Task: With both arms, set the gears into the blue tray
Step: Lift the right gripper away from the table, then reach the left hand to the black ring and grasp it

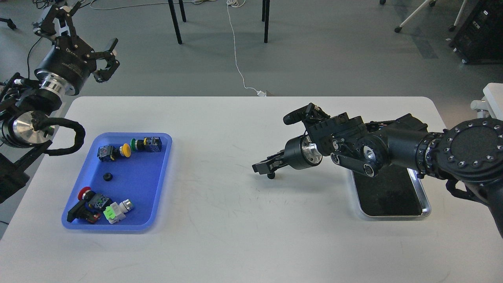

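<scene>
One small black gear [107,177] lies in the middle of the blue tray [141,192], among coloured push-button switches. A second gear [270,175] shows at the table's centre, right under the fingers of my right gripper [263,168], which reaches in low from the right. The dark fingers are open and the gear rests on the table. My left gripper [107,59] is raised beyond the table's far left corner, open and empty, well above and behind the blue tray.
A shiny steel tray [426,204] with a dark bottom sits at the right, partly under my right forearm. Push-button switches [129,147] fill the blue tray's far end and near end [100,206]. Chair legs and a white cable are on the floor beyond the table.
</scene>
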Controlling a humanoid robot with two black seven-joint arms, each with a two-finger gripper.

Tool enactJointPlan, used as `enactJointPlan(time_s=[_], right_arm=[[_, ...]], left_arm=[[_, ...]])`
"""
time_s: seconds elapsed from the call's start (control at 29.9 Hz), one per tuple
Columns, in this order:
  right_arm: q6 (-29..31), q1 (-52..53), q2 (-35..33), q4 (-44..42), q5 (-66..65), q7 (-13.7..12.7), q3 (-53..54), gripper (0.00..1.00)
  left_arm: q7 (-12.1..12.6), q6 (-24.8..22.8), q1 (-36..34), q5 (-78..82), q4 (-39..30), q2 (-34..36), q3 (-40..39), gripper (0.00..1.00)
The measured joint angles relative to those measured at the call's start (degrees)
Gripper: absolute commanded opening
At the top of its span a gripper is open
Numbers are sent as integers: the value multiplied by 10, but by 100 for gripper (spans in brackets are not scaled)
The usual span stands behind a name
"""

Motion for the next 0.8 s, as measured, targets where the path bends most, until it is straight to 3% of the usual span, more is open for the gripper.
enactJointPlan(time_s=[0.1,0.33,0.4,0.53,0.64,0.8], right_arm=[[0,2,-34,6,9,0,83,92],[0,-31,-220,95,54,0,255,94],[0,-61,-269,130,86,0,300,94],[0,-144,-360,189,121,0,403,96],[0,-221,-395,213,131,1,488,97],[5,-328,-408,216,219,1,602,97]], left_arm=[[1,-1,0,1,-10,9,0,98],[4,-30,-38,104,-27,9,-1,98],[15,-31,-57,158,-34,3,-2,98],[63,-31,-84,240,-54,-30,2,98],[76,-31,-107,316,-72,-61,28,97],[77,-28,-139,485,-81,-129,88,97]])
